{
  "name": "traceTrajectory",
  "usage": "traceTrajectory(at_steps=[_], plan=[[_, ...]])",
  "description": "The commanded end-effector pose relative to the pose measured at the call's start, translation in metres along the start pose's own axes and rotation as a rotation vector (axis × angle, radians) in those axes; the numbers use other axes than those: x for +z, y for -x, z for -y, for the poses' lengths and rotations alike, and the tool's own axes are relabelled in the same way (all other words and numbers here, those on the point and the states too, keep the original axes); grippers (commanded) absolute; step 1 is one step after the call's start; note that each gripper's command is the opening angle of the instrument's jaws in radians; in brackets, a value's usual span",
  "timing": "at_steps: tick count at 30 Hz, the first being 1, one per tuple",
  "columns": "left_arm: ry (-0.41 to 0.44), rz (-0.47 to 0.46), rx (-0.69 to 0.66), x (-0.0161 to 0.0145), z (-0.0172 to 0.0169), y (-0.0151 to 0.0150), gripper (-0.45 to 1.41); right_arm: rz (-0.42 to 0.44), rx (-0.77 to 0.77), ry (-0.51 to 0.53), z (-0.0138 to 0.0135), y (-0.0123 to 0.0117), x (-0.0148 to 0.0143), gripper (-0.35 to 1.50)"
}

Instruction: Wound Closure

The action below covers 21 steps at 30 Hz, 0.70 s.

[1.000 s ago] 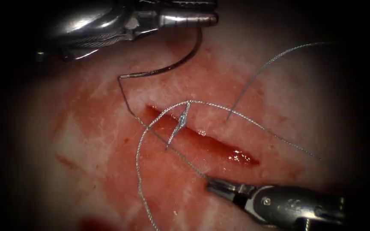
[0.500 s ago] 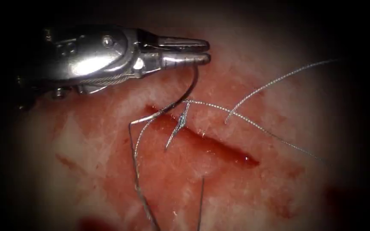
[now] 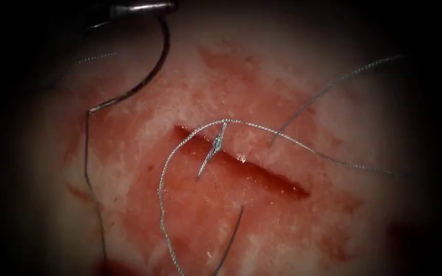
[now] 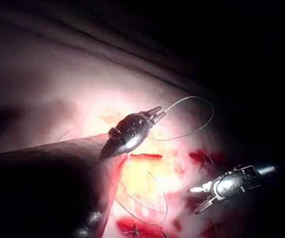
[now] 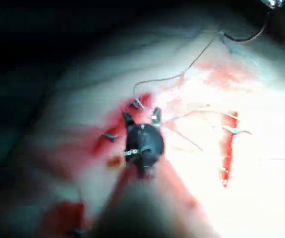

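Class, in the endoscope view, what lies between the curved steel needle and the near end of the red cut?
Bare, red-stained tissue lies between the curved steel needle, held by the left tool, and the cut; no thread crosses there.

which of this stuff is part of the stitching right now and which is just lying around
In use: left tool gripping needle near its end, off the tissue, left of cut; thread; right tool, open, empty.
Lying about: loose thread ends by the stitch; red fluid.

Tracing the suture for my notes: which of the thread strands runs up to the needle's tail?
The dark thread far left of the cut. It meets the needle held by the left end effector; the silvery strands meet at the knot.
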Motion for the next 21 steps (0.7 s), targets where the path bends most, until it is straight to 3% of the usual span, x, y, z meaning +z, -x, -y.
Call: traceTrajectory(at_steps=[1, 6, 11, 13, 17, 21], plan=[[-0.002, 0.005, 0.004, 0.0003, -0.0001, 0.0006, -0.35, 0.009, -0.031, 0.024, -0.0012, 0.0014, 0.0009, 1.28], [-0.024, 0.019, 0.003, -0.0004, 0.0005, 0.0010, -0.35, 0.028, -0.117, 0.081, -0.0038, 0.0039, 0.0033, 1.30], [-0.038, 0.023, 0.002, -0.0003, 0.0005, 0.0011, -0.35, 0.058, -0.191, 0.153, -0.0060, 0.0080, 0.0060, 1.26], [-0.038, 0.022, 0.003, -0.0002, 0.0005, 0.0011, -0.35, 0.066, -0.202, 0.176, -0.0065, 0.0084, 0.0062, 1.25], [-0.034, 0.019, 0.006, 0.0002, 0.0003, 0.0013, -0.35, 0.076, -0.229, 0.197, -0.0070, 0.0092, 0.0068, 1.00], [-0.034, 0.018, 0.007, 0.0004, 0.0002, 0.0014, -0.35, 0.091, -0.293, 0.199, -0.0065, 0.0110, 0.0087, 1.03]])
